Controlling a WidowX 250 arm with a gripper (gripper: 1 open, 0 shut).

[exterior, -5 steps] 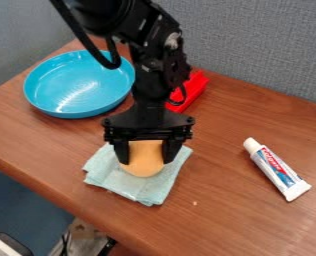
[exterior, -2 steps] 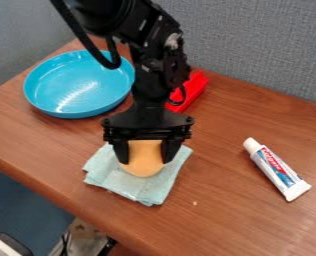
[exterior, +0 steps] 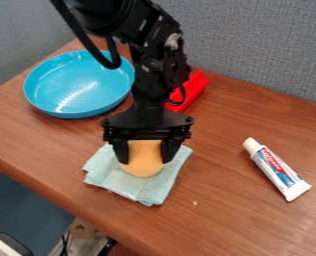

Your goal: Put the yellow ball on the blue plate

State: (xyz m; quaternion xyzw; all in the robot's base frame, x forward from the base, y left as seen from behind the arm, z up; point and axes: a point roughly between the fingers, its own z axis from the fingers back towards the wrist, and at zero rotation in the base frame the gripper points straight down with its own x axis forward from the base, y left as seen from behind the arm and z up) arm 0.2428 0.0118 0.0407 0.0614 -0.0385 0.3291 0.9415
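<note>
While nothing shifts across last second, blue plate [exterior: 75, 86] sits empty at left of surface [exterior: 27, 130]. Centre: yellow ball [exterior: 146, 156] rests on pale cloth [exterior: 118, 180], claw [exterior: 147, 150] closed on it. Toothpaste tube [exterior: 276, 167] at right. Judgement: grasp made, transfer all ahead.

Count from where I sit: 1 ball [exterior: 145, 157], 1 plate [exterior: 75, 86], 1 cloth [exterior: 137, 177], 1 tube [exterior: 276, 168] of toothpaste, 1 red thing [exterior: 188, 88] behind my arm, can't tell what. 1 gripper [exterior: 147, 150], mine, w/ 2 fingers [exterior: 121, 151]. All on 1 table [exterior: 41, 140].
</note>
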